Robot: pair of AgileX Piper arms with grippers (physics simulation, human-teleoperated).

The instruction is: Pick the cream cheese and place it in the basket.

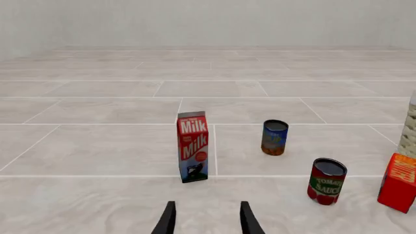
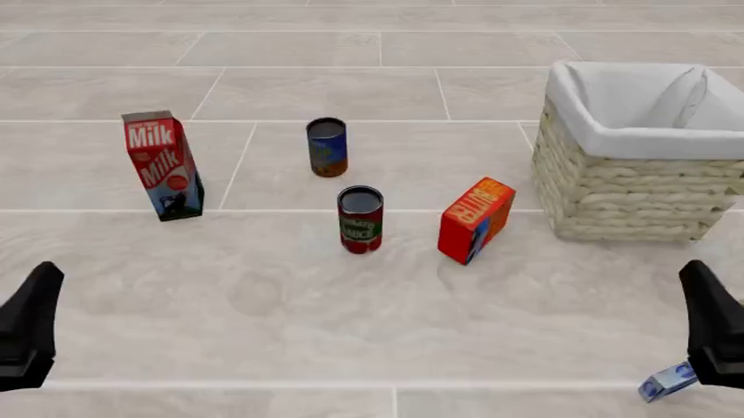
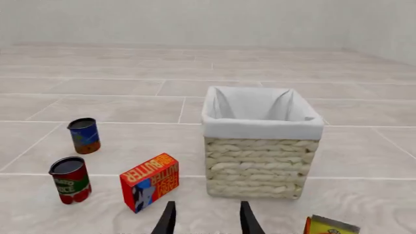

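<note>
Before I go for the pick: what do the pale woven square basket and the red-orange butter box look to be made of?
The pale woven square basket looks like matte wicker, shown by thick braided strands, with a soft white cloth lining folded over its rim. The red-orange butter box seems printed cardboard: flat faces, crisp edges, lettering; a render, so not certain.

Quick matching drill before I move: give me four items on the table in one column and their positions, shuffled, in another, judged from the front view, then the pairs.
Things:
1. milk carton
2. basket
3. butter box
4. cream cheese

Places:
A. far right, white cloth lining over its rim
B. near edge, low right, beside the right gripper
C. furthest left, standing upright
D. tilted, between the red can and the wicker

Pairs: 1-C, 2-A, 3-D, 4-B
</note>
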